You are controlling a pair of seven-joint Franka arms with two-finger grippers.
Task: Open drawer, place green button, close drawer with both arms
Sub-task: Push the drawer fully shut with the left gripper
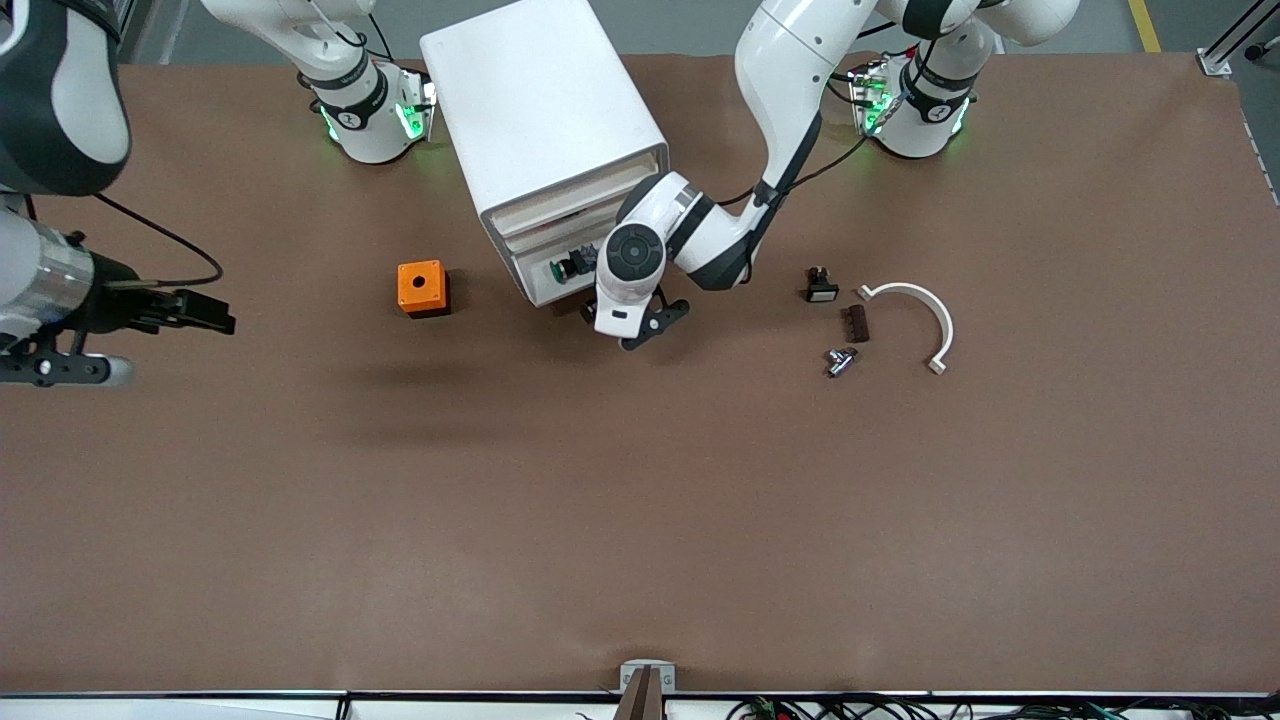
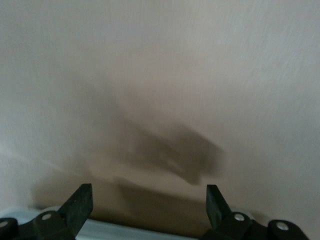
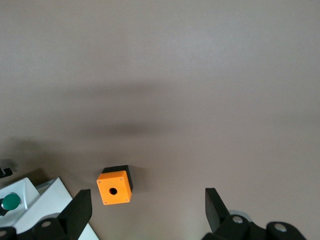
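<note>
The white cabinet [image 1: 540,120] stands at the back of the table, between the two arm bases. Its lowest drawer [image 1: 532,290] is pulled out a little. The green-capped button [image 1: 560,268] lies in it; the right wrist view also shows the button [image 3: 10,201] in the drawer [image 3: 47,205]. My left gripper [image 1: 630,330] hangs open and empty just in front of the drawer, low over the table. In its wrist view, the left gripper [image 2: 148,202] has only a white plastic edge [image 2: 125,231] by its fingers. My right gripper [image 1: 205,312] waits open, high over the right arm's end; the right gripper [image 3: 148,205] holds nothing.
An orange box [image 1: 422,288] with a hole [image 3: 114,187] sits beside the cabinet toward the right arm's end. Toward the left arm's end lie a black switch with a white cap [image 1: 821,287], a dark brown block [image 1: 857,322], a metal part [image 1: 840,360] and a white curved bracket [image 1: 925,310].
</note>
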